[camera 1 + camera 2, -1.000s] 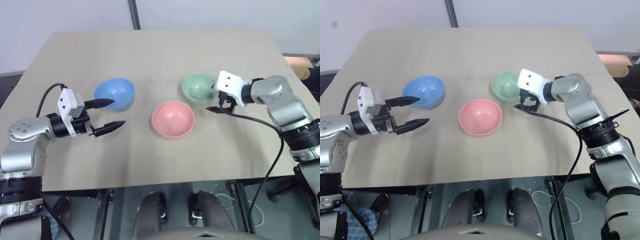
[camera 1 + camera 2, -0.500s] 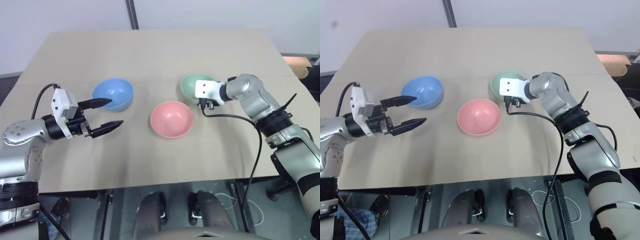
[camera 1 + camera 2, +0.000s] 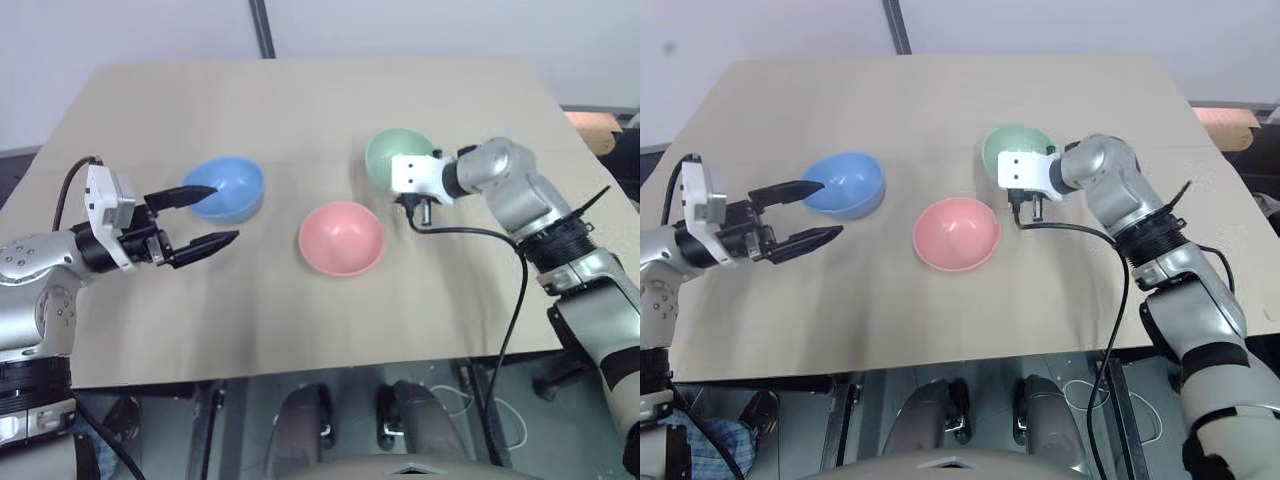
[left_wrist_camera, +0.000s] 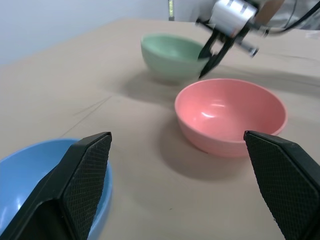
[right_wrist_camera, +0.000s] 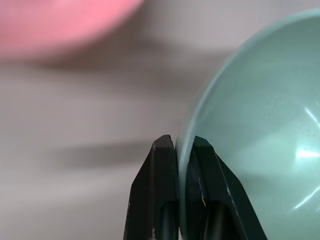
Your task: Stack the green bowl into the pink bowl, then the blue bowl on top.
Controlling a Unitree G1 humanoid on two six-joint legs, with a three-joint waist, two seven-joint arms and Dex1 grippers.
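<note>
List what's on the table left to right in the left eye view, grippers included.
left gripper → blue bowl → pink bowl → green bowl → right gripper

A wide beige table (image 3: 300, 110) is standing before a pale wall (image 3: 130, 30). A dark vertical pole (image 3: 264, 28) is rising behind its far edge, and something orange-pink (image 3: 592, 130) is lying beyond the right edge.
</note>
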